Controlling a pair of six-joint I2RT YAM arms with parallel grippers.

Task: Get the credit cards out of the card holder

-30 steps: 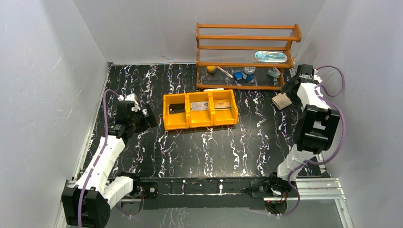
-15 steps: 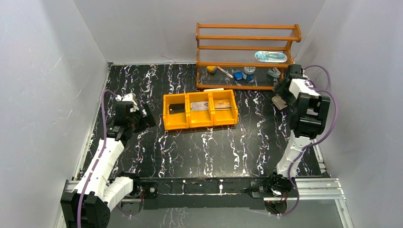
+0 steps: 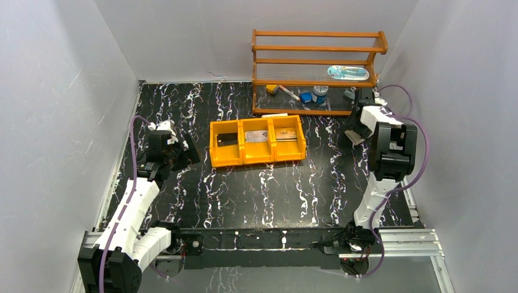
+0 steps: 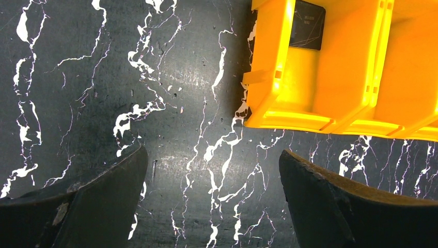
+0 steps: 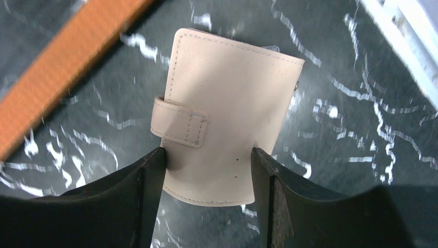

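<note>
Straddling the near end of the closed, cream-coloured leather folding card holder [image 5: 227, 103], the right hand [image 5: 207, 153] sits directly over it, with one dark finger at each long edge. The holder is held low over the black, white-veined bench [image 5: 356, 129] at the right rear, just beside the foot of the orange wooden shelf rack [image 5: 67, 57]. Its long axis runs away from the hand, leaning a little rightward at the far end, so the fingers close across its short width. A stitched strap tab [image 5: 181, 124] wraps over the left edge and holds it folded (so no credit cards show at all). The hand stands part open, about as wide as the holder. Its fingertips grip the edges, and the holder is moving with the hand.

The right arm is plainly the nearer one. The left hand [image 4: 212, 155] hangs well apart on the bench's left side, near the yellow-orange plastic three-compartment tray [image 4: 315, 88], spread wide and empty. In my judgement, the coming move needs the pinch kept firm across that short width.
</note>
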